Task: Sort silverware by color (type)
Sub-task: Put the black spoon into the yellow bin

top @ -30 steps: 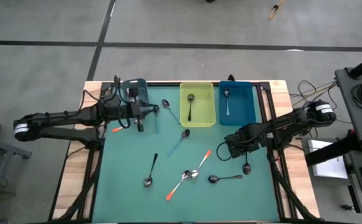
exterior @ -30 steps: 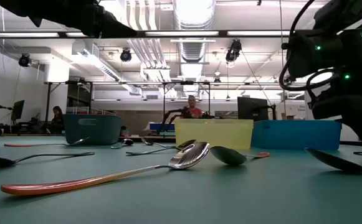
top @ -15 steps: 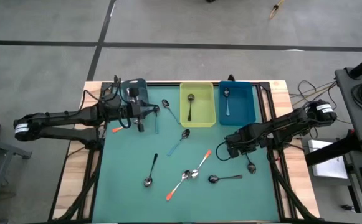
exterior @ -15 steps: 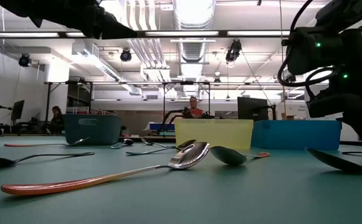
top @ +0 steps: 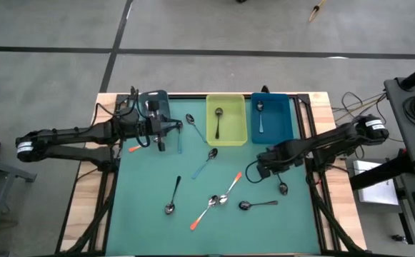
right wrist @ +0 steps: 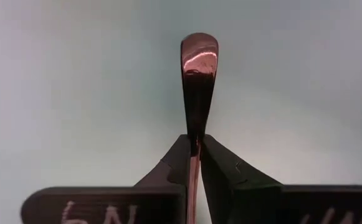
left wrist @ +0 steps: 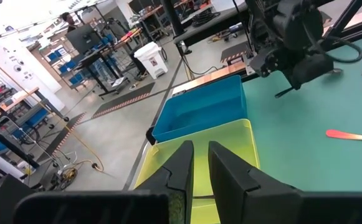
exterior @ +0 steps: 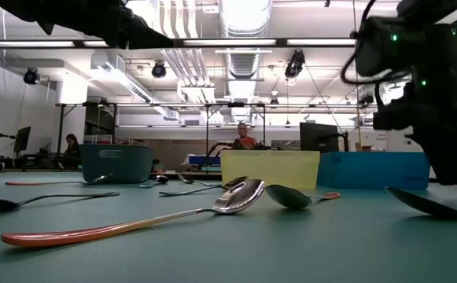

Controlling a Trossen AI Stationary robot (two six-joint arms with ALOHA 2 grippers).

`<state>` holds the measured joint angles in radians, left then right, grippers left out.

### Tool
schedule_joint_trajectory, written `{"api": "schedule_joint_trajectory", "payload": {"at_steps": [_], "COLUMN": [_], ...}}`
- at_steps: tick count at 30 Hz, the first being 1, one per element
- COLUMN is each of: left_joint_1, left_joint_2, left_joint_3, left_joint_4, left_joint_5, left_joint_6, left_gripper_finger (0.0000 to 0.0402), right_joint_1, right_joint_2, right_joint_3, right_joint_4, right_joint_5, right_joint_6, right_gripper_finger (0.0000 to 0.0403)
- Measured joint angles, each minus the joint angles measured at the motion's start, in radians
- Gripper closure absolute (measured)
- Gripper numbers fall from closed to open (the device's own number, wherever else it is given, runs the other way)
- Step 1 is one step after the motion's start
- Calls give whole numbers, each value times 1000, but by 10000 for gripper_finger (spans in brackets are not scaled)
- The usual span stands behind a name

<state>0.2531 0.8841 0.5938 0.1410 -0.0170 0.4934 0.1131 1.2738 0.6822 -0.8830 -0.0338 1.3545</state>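
Note:
My right gripper (top: 269, 168) stands at the mat's right side, pointing down, shut on a dark spoon (top: 280, 183) whose bowl (top: 283, 188) sticks out toward the near right. My left gripper (top: 173, 127) waits level at the far left beside a grey-teal bin (top: 153, 100), shut, with nothing seen between its fingers (left wrist: 184, 171). Loose spoons lie flat on the mat: dark ones (top: 173, 196) (top: 257, 205) (top: 193, 127), pale blue ones (top: 207, 163) (top: 180, 139), orange ones (top: 230, 185) (top: 201, 214). My right gripper pinches the dark spoon's handle (right wrist: 195, 138) between its two fingers (right wrist: 176, 160), a little back from the handle's free end (right wrist: 199, 53). The fingers come from above and lie across the handle. The gripper hides the bowl end in its wrist view; whether the spoon is clear of the mat I cannot tell.
At the far edge a yellow bin (top: 241, 121) holds a dark spoon (top: 218, 121) and a blue bin (top: 282, 121) holds a pale spoon (top: 261, 114). An orange spoon (top: 132, 148) lies by the left arm. The mat's near left shows bare.
My right gripper has shut on the dark spoon's handle and has risen a little. The spoon's bowl has shifted slightly on the right side of the mat.

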Motion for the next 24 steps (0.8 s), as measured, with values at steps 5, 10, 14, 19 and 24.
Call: {"api": "schedule_joint_trajectory", "payload": {"at_steps": [5,10,14,19,24], "left_joint_1": [0,-1,-1,0,0], "left_joint_2": [0,0,0,4,25], "left_joint_3": [0,0,-2,-2,-2], "left_joint_4": [18,35,36,48,80], "left_joint_5": [1,2,8,10,12], "left_joint_6": [-5,-13,-16,-31,-46], "left_gripper_finger": [370,370,370,370,370], "right_joint_1": [0,0,0,0,0], "right_joint_2": [-70,-164,-228,-255,-225], "right_joint_3": [34,48,48,48,48], "right_joint_4": [5,83,226,439,687], "right_joint_5": [47,167,304,450,516], "right_joint_6": [-19,-65,-164,-354,-592], "right_gripper_finger": [389,390,390,390,390]}}
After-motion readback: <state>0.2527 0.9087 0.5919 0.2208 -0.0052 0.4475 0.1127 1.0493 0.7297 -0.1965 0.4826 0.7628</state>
